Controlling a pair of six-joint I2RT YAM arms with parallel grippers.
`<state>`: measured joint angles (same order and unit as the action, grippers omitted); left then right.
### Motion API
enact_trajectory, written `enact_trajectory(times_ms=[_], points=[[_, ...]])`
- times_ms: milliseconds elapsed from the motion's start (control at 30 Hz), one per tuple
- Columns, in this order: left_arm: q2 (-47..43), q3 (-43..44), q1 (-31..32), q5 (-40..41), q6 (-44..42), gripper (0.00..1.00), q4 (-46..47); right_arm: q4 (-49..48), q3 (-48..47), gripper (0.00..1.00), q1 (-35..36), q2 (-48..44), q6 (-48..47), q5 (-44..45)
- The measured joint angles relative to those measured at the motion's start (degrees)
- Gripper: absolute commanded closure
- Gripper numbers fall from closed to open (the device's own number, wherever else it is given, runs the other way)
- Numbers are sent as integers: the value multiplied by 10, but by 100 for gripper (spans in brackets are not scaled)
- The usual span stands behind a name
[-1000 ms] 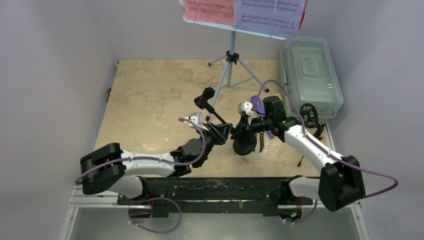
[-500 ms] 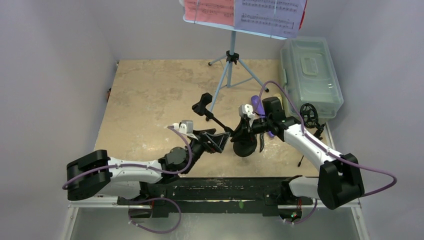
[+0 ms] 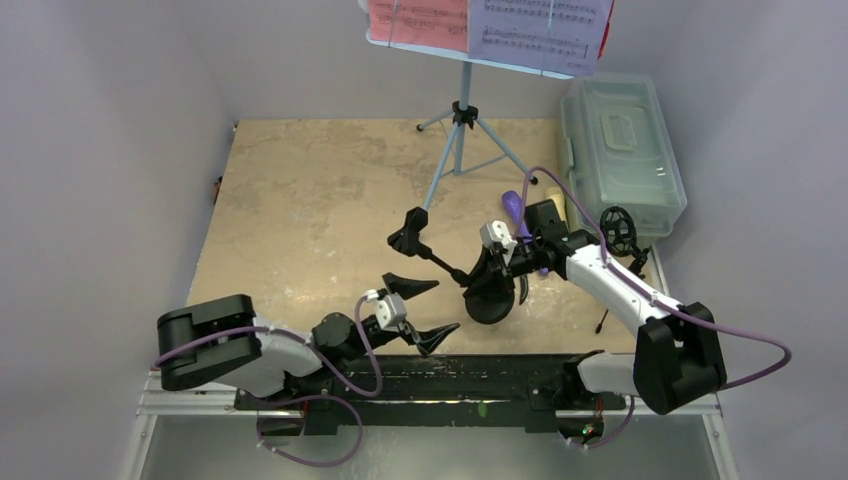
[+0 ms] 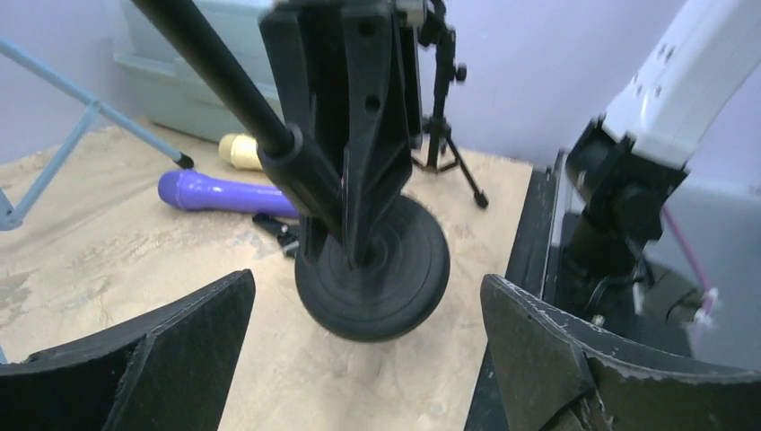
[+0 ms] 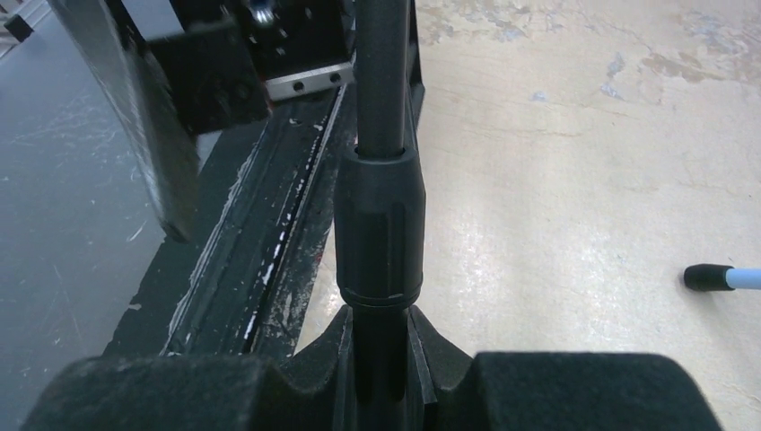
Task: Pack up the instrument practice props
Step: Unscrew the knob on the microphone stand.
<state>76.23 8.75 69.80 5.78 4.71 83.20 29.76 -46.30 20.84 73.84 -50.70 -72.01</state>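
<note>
The black round-base pole [image 3: 440, 258] slants low over the table, its disc base [image 3: 490, 303] nearest the arms and its clip end [image 3: 407, 237] pointing left. My right gripper [image 3: 498, 268] is shut on the pole just above the base; in the right wrist view the pole [image 5: 380, 206] runs up out of the closed jaws [image 5: 380, 368]. My left gripper [image 3: 413, 313] hangs wide open and holds nothing, a short way from the base [image 4: 372, 269]. The purple microphone [image 4: 224, 193] and cream microphone [image 4: 239, 148] lie behind it. The light-blue music desk [image 3: 520, 62] carries red and purple pages [image 3: 420, 20].
The translucent box [image 3: 620, 150] stands shut at the back right. A black mic tripod [image 3: 620, 235] stands by it. The music stand's tripod legs [image 3: 460, 135] spread at the back middle. The black base rail [image 3: 440, 375] runs along the near edge.
My left gripper opened, let go of the pole and drew back toward the near edge. The pole, still in my right gripper, tipped lower with its clip end dropping toward the table.
</note>
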Motion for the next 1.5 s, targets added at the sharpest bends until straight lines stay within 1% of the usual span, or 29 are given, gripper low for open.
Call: enact_trajectory(times_ms=[100, 233, 333, 467, 600, 667, 700, 733, 900, 1167, 1500], points=[[49, 0, -11, -23, -25, 14, 17, 11, 0, 100, 0, 0, -16, -8], [98, 16, -30, -49, -28, 21, 16, 24, 0, 100, 0, 0, -34, -11], [111, 35, -38, -62, -26, 23, 17, 30, 0, 100, 0, 0, -45, -11], [111, 51, -49, -76, -21, 32, 25, 37, 0, 100, 0, 0, -56, -11], [111, 63, -58, -87, -8, 50, 26, 40, 0, 100, 0, 0, -65, -11], [111, 70, -61, -90, -1, 62, 25, 42, 0, 100, 0, 0, -68, -11], [111, 75, -61, -92, 5, 67, 26, 42, 0, 100, 0, 0, -69, -11], [111, 80, -61, -95, 8, 68, 25, 43, 0, 100, 0, 0, -70, -11], [111, 88, -65, -92, 22, 69, 24, 50, -1, 100, 0, 0, -73, -20], [111, 96, -64, -90, 38, 61, 25, 52, -1, 100, 0, 0, -73, -23], [111, 102, -64, -85, 50, 62, 25, 52, -1, 100, 0, 0, -73, -22]])
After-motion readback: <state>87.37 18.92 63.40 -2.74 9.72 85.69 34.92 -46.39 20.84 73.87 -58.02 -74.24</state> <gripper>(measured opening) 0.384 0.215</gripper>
